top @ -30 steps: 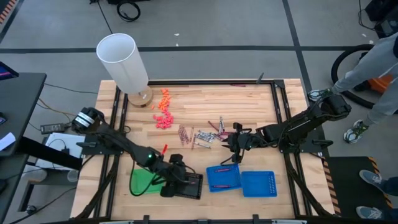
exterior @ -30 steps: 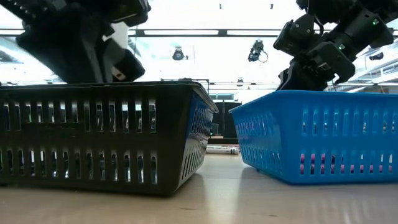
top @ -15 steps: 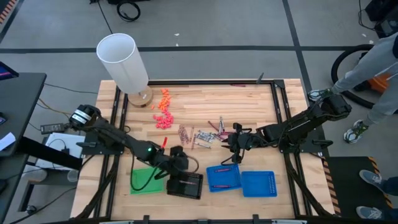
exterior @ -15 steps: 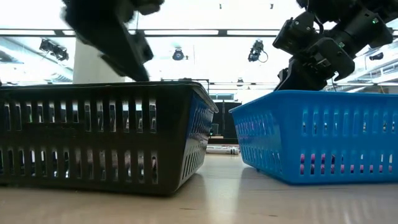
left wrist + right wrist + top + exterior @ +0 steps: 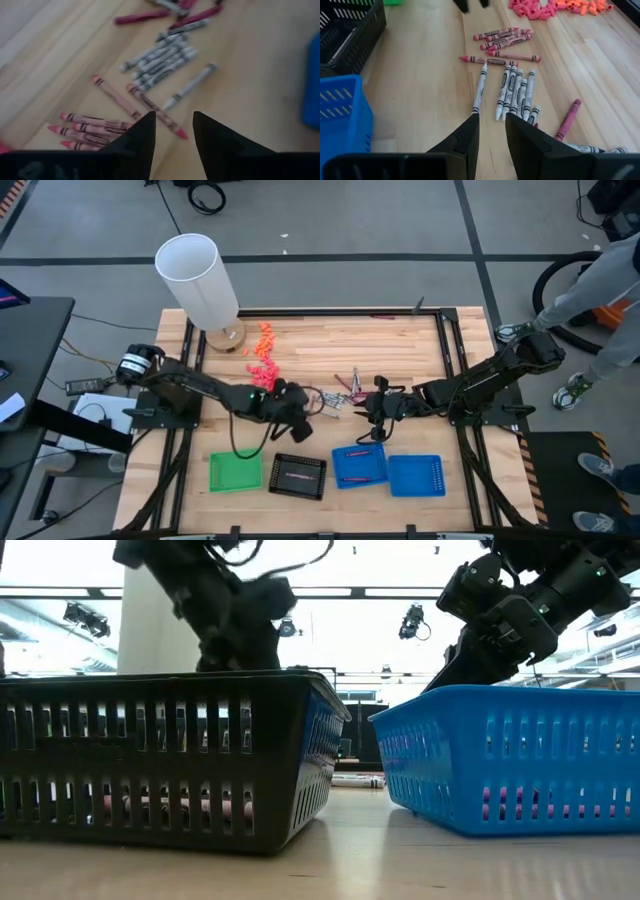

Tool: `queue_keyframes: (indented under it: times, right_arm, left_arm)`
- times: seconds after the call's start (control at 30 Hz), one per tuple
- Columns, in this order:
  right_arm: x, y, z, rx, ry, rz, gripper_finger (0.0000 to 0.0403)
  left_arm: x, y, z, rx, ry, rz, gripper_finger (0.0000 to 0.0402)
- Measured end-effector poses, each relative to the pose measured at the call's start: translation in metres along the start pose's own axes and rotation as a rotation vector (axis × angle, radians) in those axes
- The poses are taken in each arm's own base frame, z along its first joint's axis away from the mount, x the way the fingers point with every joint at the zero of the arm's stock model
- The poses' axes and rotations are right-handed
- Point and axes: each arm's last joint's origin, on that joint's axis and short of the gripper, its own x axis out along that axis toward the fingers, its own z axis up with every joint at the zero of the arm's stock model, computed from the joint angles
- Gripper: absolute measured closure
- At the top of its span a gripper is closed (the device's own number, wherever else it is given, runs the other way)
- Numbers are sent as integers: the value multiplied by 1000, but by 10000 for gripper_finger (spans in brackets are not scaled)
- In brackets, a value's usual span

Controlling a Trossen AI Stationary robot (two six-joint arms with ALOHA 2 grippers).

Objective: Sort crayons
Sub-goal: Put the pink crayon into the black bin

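Note:
The crayons (image 5: pixel 320 401) lie loose on the wooden table's middle: pinkish ones (image 5: pixel 95 127), silver-grey ones (image 5: pixel 160 60) and maroon ones (image 5: pixel 142 17). My left gripper (image 5: pixel 300 420) hovers just on the near-left side of the pile, open, with nothing between its fingers (image 5: pixel 173 116). My right gripper (image 5: pixel 372 418) hangs on the pile's right side, open and holding nothing (image 5: pixel 490 116); silver-grey crayons (image 5: pixel 515 92) lie just beyond its fingertips. A pinkish crayon (image 5: pixel 150 808) shows through the slots of the black basket (image 5: pixel 297 476).
At the near edge stand a green tray (image 5: pixel 235 472), the black basket and two blue baskets (image 5: pixel 360 465), (image 5: pixel 416 475). A white cylinder (image 5: pixel 198 278) and chunky orange and pink pieces (image 5: pixel 262 356) sit far left. A person's legs (image 5: pixel 605 290) stand off the table's right.
My left gripper has risen from over the black basket and swung toward the far right, to the crayon pile. A pinkish crayon now shows low in the black basket, where none showed before. My right gripper has kept still.

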Motion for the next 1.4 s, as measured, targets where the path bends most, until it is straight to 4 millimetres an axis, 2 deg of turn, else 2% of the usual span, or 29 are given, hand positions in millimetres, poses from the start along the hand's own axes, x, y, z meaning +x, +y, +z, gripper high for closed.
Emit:
queue_keyframes:
  times: [0.37,0.57,0.7,0.87,1.17,1.4]
  right_arm:
    - [0,1,4,13,-44,16,298]
    - [0,1,5,14,-47,19,298]
    - [0,1,5,15,-46,23,298]
    - [0,2,4,13,-44,27,298]
    - [0,2,5,14,-46,27,298]
    - [0,2,5,14,-46,28,298]
  left_arm:
    - [52,19,1,-160,-6,164,260]
    - [68,14,14,-130,-23,219,260]
    - [80,19,19,-101,21,288,260]
    - [86,33,26,-162,29,323,260]
    - [92,51,31,-278,96,289,260]
    - [93,55,31,-287,118,290,260]
